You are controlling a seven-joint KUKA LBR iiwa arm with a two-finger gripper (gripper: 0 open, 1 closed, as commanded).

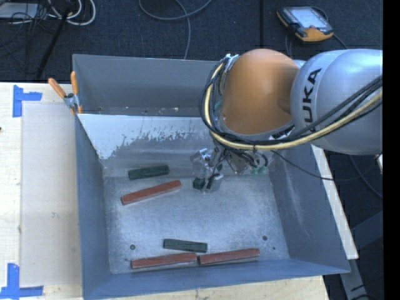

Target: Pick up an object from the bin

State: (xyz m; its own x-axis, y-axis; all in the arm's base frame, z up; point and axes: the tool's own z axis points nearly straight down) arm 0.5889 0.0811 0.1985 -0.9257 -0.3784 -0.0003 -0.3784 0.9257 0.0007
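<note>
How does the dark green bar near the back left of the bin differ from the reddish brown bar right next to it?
The short dark green flat bar is darker and clearly shorter than the long reddish-brown flat bar. The green one lies almost level across the view; the brown one slants, its right end higher. Both lie flat, left of the gripper.

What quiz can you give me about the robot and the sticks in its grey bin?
1. True or false: the gripper hangs over the left wall of the bin.
2. How many reddish-brown bars lie in the bin?
3. The bar nearest the back wall is: A dark green, B reddish-brown, C yellow.
Key: 1 false, it hangs near the bin's middle; 2 three; 3 A.
</note>
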